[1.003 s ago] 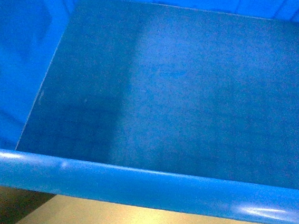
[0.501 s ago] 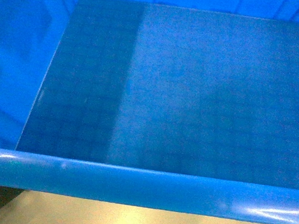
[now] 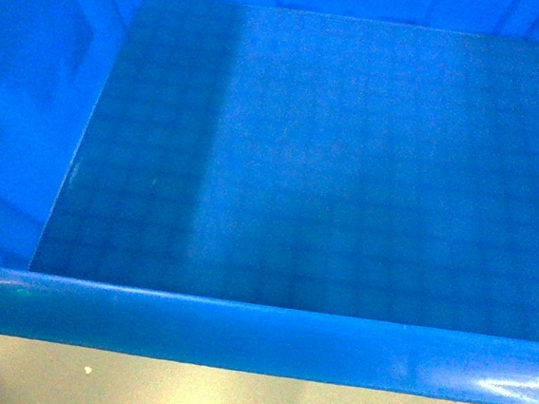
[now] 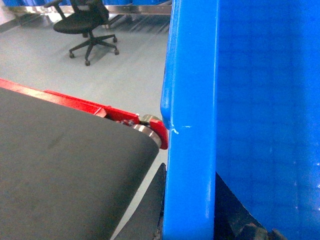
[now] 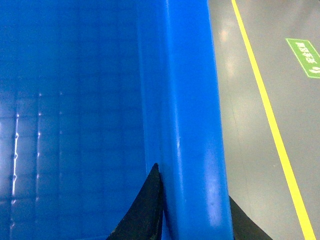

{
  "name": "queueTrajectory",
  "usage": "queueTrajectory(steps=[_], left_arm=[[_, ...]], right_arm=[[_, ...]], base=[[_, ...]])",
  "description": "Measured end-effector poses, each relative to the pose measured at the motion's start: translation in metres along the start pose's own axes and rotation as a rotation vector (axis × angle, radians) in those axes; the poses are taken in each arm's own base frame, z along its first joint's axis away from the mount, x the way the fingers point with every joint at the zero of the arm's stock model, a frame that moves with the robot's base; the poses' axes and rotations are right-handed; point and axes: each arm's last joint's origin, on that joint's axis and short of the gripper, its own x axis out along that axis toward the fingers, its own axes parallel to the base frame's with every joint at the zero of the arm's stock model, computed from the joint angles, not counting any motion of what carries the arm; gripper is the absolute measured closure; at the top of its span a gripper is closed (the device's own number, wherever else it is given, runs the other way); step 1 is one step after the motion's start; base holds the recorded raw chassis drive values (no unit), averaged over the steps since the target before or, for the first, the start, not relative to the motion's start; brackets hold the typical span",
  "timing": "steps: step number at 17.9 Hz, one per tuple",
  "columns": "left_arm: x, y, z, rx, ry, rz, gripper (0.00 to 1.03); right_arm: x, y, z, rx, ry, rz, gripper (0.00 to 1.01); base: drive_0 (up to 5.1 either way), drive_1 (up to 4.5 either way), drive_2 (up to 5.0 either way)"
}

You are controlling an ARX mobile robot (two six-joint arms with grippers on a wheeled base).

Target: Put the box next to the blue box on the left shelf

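I have both claws, left (image 4: 187, 227) and right (image 5: 192, 220), clenched astride the side rims of the box (image 3: 301, 167), held off the floor. It looks stiff, bulky and slick, so the thick rims are my best hold. Beyond its left wall sit a red frame (image 4: 75, 102) and a chair (image 4: 85, 22); I see no shelf.

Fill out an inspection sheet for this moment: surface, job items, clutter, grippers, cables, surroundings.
Surface: grey floor; a dark belt with red frame at left.
Job items: blue box empty, filling the head view; shelf not seen.
Clutter: small speck on floor.
Grippers: left gripper and right gripper each straddle a box side wall, dark fingers on both faces.
Cables: nothing seen.
Surroundings: black office chair; yellow floor line; green floor sign.
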Motion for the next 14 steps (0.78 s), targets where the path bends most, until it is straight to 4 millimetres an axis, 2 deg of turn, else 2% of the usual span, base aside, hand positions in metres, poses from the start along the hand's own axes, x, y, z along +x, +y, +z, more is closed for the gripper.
queueTrajectory(steps=[14], left_arm=[[0.0000,0.0000,0.0000,0.000,0.000,0.000,0.90]], right_arm=[[0.0001,0.0000,-0.0003,-0.002,0.002,-0.001,0.86]], base=[[-1.5,-1.52,-1.5]])
